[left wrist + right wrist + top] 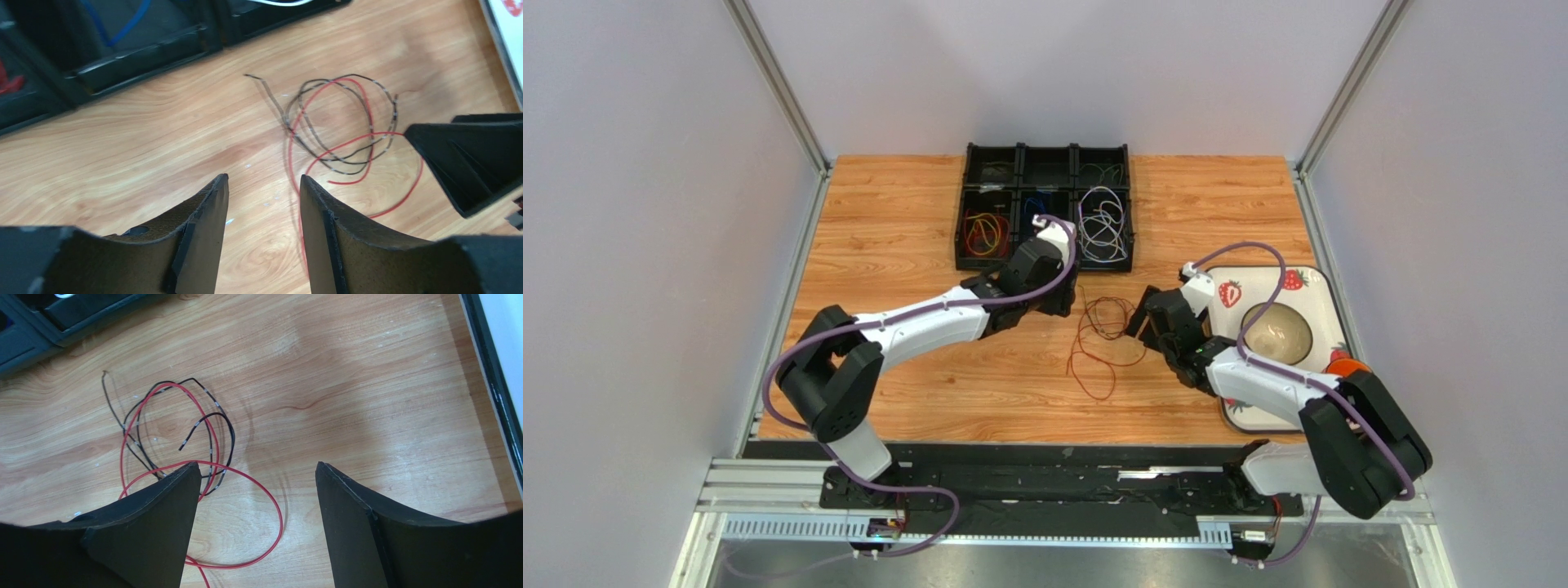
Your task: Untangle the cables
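— What did the overhead camera give that the wrist cameras did not?

— The whole layout. A black divided tray (pixel 1047 150) sat at 12 o'clock on the wooden table (pixel 891 221). It held white cables (pixel 1102 227), a red-and-yellow bunch (pixel 983 233) and a blue one. A white strawberry-print tray (pixel 1308 288) with a pale rounded object lay at 3 o'clock. Pale grey walls and metal uprights closed the space in.

— And the wrist views?

— The fine detail. The loose cables (pixel 1100 343) lay at the centre of the table between both arms. Close up, they were a red cable (pixel 184 387) looped through a dark cable (pixel 228 425) with pale flecks, both flat on the wood.

— The tools?

— The left gripper (pixel 263 180) stood with its jaws apart and nothing between them, the tangle at its 1 o'clock. The right gripper (pixel 258 465) gaped wider, also empty, with the tangle at its 10 o'clock under the left finger (pixel 166 508).
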Controlling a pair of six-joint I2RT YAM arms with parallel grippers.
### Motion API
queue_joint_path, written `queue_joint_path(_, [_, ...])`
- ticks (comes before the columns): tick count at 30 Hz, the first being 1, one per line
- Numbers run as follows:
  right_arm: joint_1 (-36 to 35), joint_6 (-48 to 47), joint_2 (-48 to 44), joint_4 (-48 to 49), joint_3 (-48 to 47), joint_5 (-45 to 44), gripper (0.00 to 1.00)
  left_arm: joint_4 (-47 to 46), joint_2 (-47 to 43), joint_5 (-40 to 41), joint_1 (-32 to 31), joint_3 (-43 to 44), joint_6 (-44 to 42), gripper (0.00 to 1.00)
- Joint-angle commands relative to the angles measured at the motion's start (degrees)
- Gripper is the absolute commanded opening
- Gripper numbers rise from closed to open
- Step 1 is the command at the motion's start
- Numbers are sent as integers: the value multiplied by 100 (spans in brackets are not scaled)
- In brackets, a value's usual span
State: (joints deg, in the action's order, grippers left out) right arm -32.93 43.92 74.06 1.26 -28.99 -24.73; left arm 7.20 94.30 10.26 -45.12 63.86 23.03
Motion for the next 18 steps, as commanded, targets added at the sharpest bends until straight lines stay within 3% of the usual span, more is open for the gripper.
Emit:
queue_joint_path(1, [-30, -15, 266, -20, -396, -260, 72, -1070, 106, -331, -163, -408, 131, 54])
queue_joint_path(7, [93, 37, 407, -73, -545, -243, 59, -1563, 220, -367, -374, -900, 281, 48])
queue_joint_path(13, [181, 29, 706, -293, -809, -199, 55, -2679, -26, -332, -603, -1849, 229, 48])
queue_joint_path(18, [261, -77, 1092, -354, -1214, -164, 47, -3014, -17, -139, -735, -2070, 202, 42])
